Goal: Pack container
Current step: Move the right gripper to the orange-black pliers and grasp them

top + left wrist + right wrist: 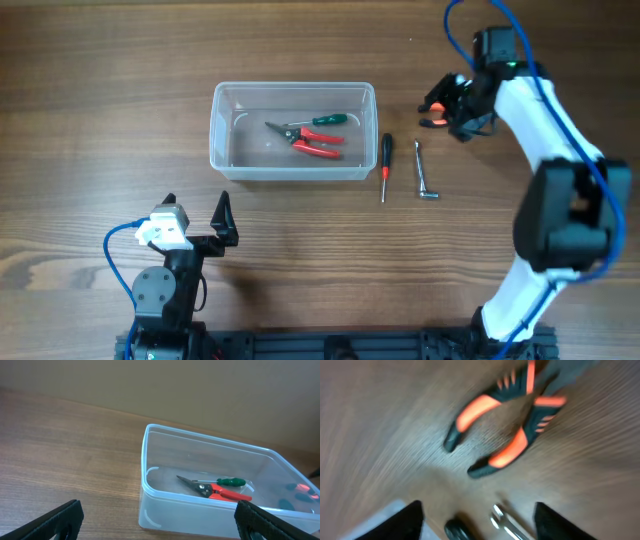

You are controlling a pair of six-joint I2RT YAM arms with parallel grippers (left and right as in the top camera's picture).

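Note:
The clear plastic container (292, 132) stands at the table's middle; it also shows in the left wrist view (210, 505). Inside lie red-handled pliers (318, 143) and a green-handled screwdriver (322, 120). A red-and-black screwdriver (386, 165) and a metal L-shaped wrench (423, 172) lie on the wood just right of it. Orange-and-black pliers (435, 108) lie at the far right, under my right gripper (460, 110), which is open above them; the right wrist view shows them (512, 415) blurred. My left gripper (195, 215) is open and empty, in front of the container.
The table is bare wood (100, 120) around the tools. A blue cable (115, 260) loops by the left arm base; another runs along the right arm (560, 110).

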